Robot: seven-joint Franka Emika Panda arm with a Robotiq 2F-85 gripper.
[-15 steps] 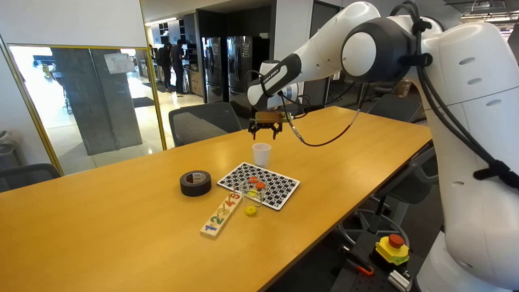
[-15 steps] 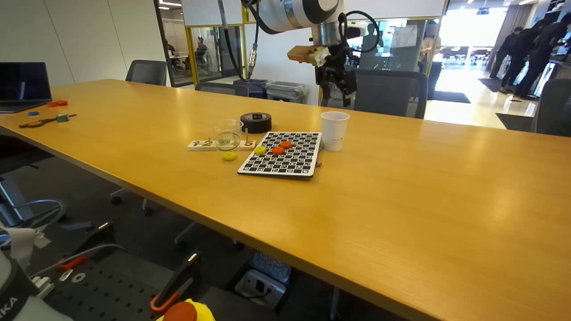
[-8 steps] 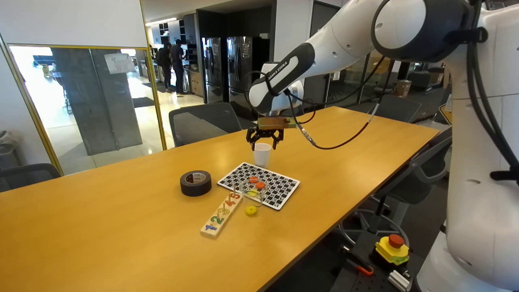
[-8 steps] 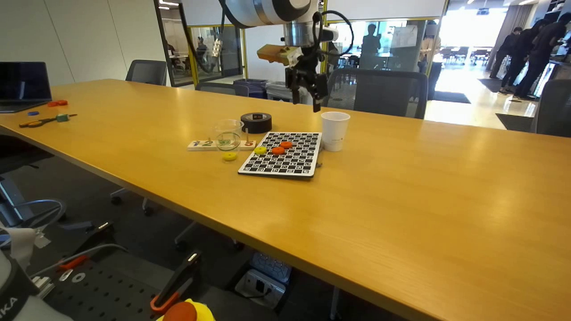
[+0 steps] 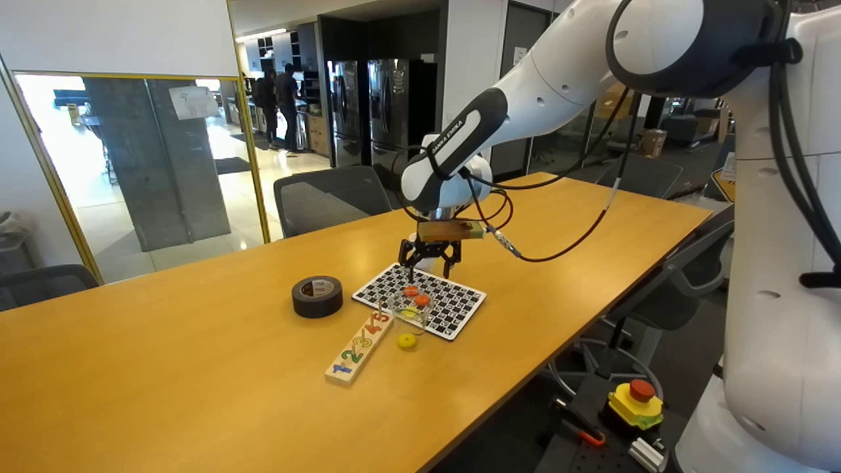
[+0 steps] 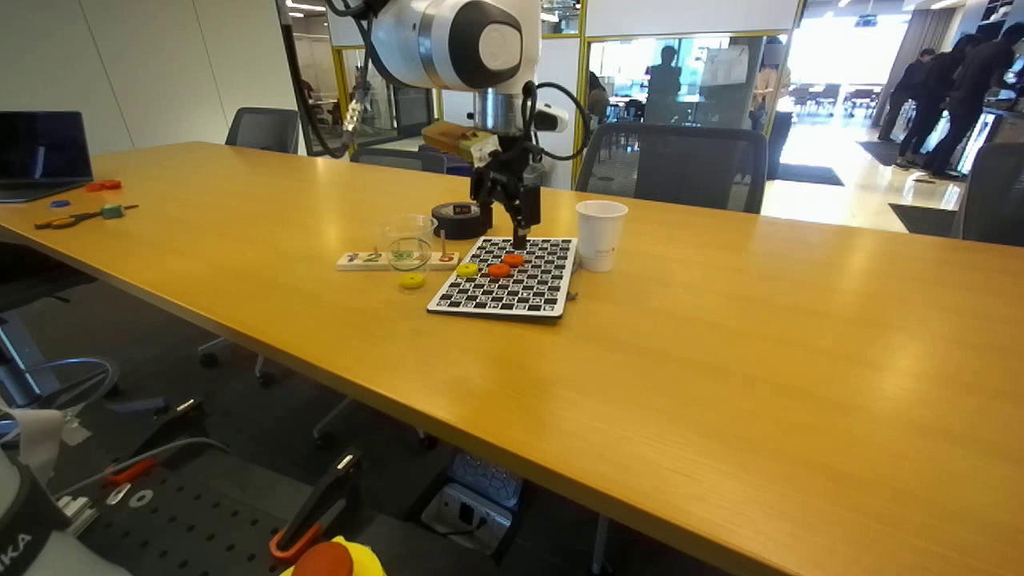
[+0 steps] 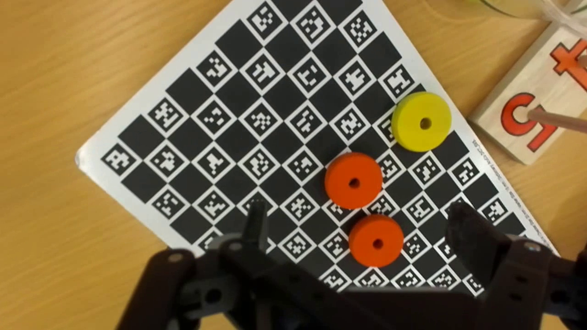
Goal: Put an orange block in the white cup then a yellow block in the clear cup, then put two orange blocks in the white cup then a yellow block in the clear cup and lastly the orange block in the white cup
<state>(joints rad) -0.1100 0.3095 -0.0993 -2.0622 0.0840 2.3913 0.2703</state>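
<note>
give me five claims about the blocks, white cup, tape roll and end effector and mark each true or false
Two orange blocks lie on the checkered board. True.
The end effector is shut. False: the end effector stands open.
The white cup stands upright. True.
The board bears only orange blocks. False: one yellow block too.
The tape roll lies on the board. False: the tape roll lies beside it.

Office mtg rm: long tbl (image 6: 720,360), mesh chairs (image 6: 696,172).
</note>
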